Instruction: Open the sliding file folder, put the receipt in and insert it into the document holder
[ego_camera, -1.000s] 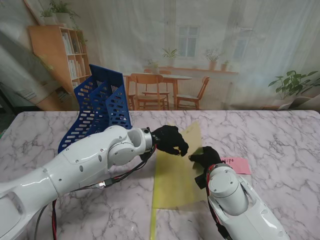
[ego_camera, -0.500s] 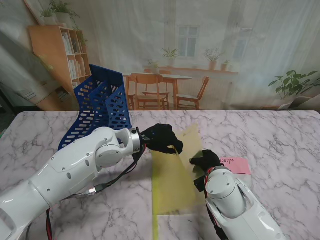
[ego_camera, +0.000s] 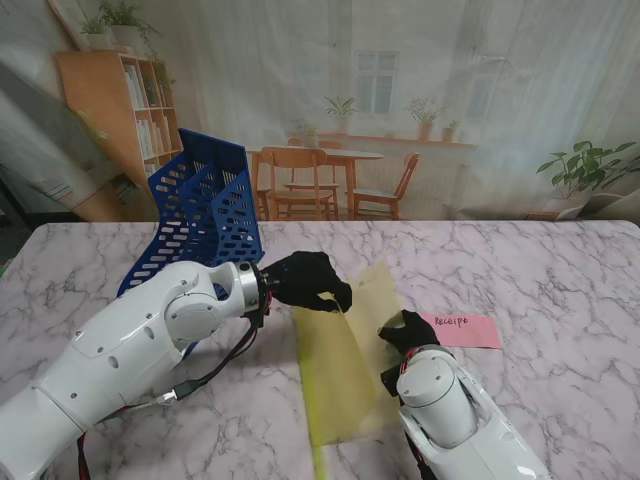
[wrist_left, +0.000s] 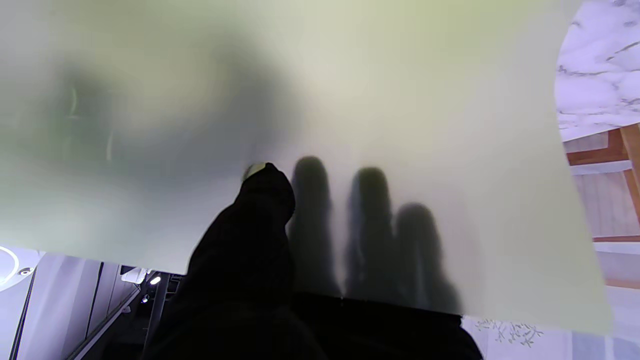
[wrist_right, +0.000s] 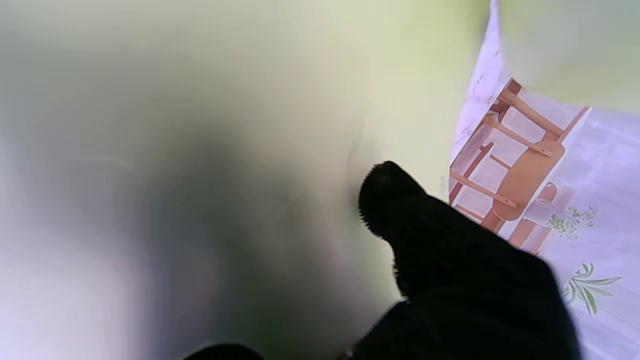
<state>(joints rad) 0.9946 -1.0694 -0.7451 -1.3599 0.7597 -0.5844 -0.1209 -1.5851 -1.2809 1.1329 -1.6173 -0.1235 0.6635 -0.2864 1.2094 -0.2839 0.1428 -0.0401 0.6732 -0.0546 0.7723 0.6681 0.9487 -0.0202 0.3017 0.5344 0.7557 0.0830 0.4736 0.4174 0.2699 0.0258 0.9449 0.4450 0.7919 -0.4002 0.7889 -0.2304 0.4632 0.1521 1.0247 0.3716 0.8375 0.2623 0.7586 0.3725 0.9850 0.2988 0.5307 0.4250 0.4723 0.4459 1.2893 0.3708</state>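
Now, folder: the translucent yellow sliding file folder (ego_camera: 345, 365) is lying mid-table, its far sheet lifting off the marble.
Left hand: the black-gloved left hand (ego_camera: 305, 281) is pinching the folder's raised sheet at its far left edge; the left wrist view is showing the thumb (wrist_left: 260, 215) on one face and three fingers (wrist_left: 367, 235) shadowing through from behind.
Right hand: the right hand (ego_camera: 408, 329) is sitting at the folder's right edge; its grip I cannot tell.
Receipt: the pink receipt (ego_camera: 462, 330) is lying flat just right of the folder, beside the right hand.
Holder: the blue document holder (ego_camera: 196, 221) is standing left of the folder, farther from me.
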